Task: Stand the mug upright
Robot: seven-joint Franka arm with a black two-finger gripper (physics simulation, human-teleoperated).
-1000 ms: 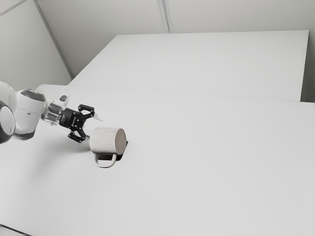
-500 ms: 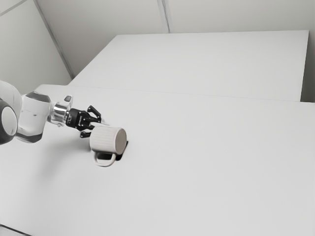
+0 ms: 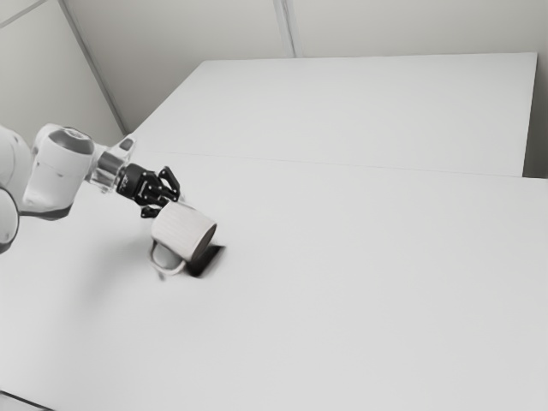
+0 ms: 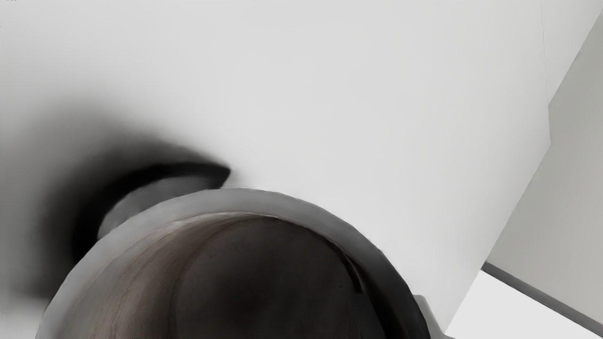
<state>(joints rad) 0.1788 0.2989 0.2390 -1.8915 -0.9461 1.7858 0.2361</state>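
Turning the mug (image 3: 183,229) upright seems the job now; the end effector (image 3: 171,205) pinches its wall. Next, tip its bottom (image 3: 204,244) flat onto the worktop (image 3: 342,282).

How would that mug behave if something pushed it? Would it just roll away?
The mug looks rigid, so it probably wouldn't bend. Its round body might roll, but the handle sticking out would likely stop it. Tilted like this, it could easily tip.
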